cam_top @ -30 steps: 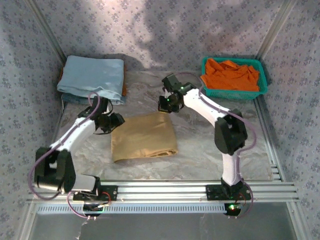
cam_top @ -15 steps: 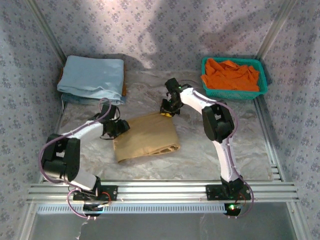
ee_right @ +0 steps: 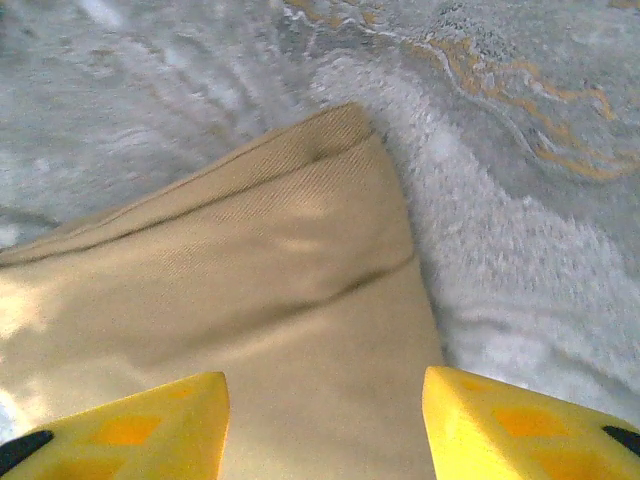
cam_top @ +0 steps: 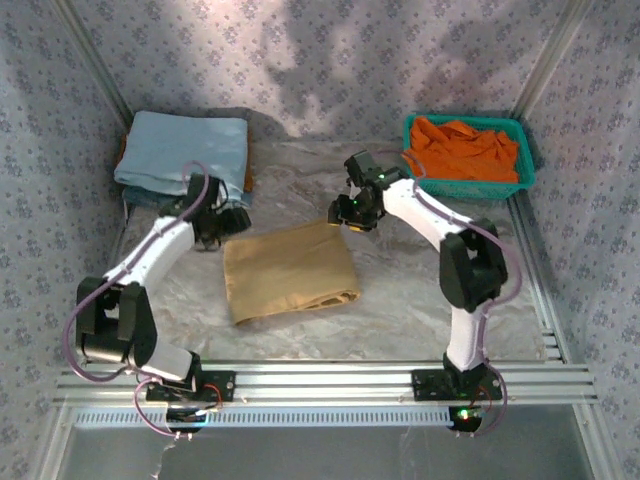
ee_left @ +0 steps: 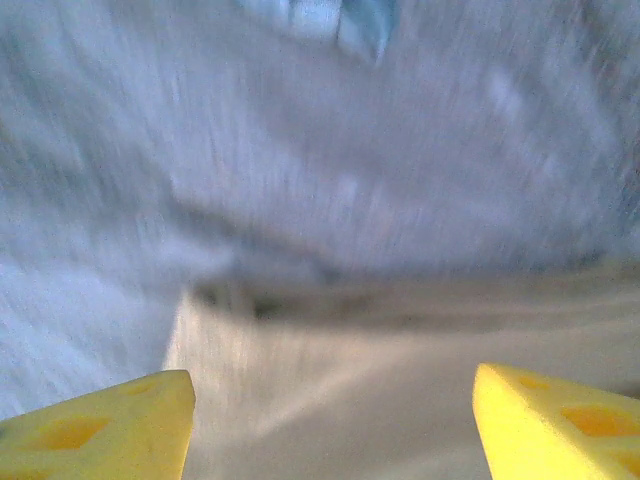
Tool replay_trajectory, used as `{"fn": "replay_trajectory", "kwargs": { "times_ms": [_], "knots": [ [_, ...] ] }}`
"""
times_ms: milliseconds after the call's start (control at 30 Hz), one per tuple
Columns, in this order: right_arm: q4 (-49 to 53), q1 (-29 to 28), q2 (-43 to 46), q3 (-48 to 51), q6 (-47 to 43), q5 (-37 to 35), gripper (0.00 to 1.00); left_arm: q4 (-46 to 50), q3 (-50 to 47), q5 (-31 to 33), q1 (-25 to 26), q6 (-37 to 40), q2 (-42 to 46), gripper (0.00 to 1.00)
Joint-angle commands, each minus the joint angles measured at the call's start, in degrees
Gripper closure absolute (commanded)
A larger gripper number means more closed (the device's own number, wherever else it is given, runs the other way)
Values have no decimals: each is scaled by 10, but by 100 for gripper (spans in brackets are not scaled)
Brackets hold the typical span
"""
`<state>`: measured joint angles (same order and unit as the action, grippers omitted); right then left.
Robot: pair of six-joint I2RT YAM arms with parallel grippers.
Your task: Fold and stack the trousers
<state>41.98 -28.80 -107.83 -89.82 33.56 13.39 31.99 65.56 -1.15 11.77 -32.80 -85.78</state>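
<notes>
The tan trousers (cam_top: 289,272) lie folded into a rough rectangle in the middle of the table. My left gripper (cam_top: 226,222) hovers at their far left corner; in the blurred left wrist view its yellow fingers (ee_left: 110,425) stand wide apart over the cloth (ee_left: 400,390), holding nothing. My right gripper (cam_top: 350,213) is at the far right corner. Its yellow fingers (ee_right: 130,430) are spread above the folded trousers (ee_right: 250,300), nothing between them.
A folded light blue cloth (cam_top: 185,155) lies at the back left. A green basket (cam_top: 412,180) with an orange garment (cam_top: 465,150) stands at the back right. Patterned walls close in the table, and a metal rail (cam_top: 320,380) runs along the near edge.
Both grippers have opened and let go of the trousers. The left one moved back toward the far left corner, the right one drew slightly right. The trousers stay folded.
</notes>
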Motion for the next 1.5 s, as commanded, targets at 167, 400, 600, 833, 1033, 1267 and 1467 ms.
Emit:
{"fn": "replay_trajectory", "kwargs": {
  "times_ms": [167,400,600,833,1033,1267,1467],
  "knots": [
    [5,0,95,83,-5,-19,37,91,206,91,0,93,-222,34],
    [-1,27,126,125,-13,-13,35,73,273,115,22,144,-314,34],
    [-14,39,122,145,-12,-1,34,42,295,117,32,141,-365,41],
    [-13,43,124,150,-18,1,35,27,321,96,37,164,-417,82],
    [-9,45,139,160,-23,-4,35,31,330,102,75,192,-408,100],
    [-20,53,150,181,-20,-3,37,20,322,119,106,187,-370,100],
    [-29,57,153,193,-16,0,38,16,324,81,146,150,-350,100]
  ]
}}
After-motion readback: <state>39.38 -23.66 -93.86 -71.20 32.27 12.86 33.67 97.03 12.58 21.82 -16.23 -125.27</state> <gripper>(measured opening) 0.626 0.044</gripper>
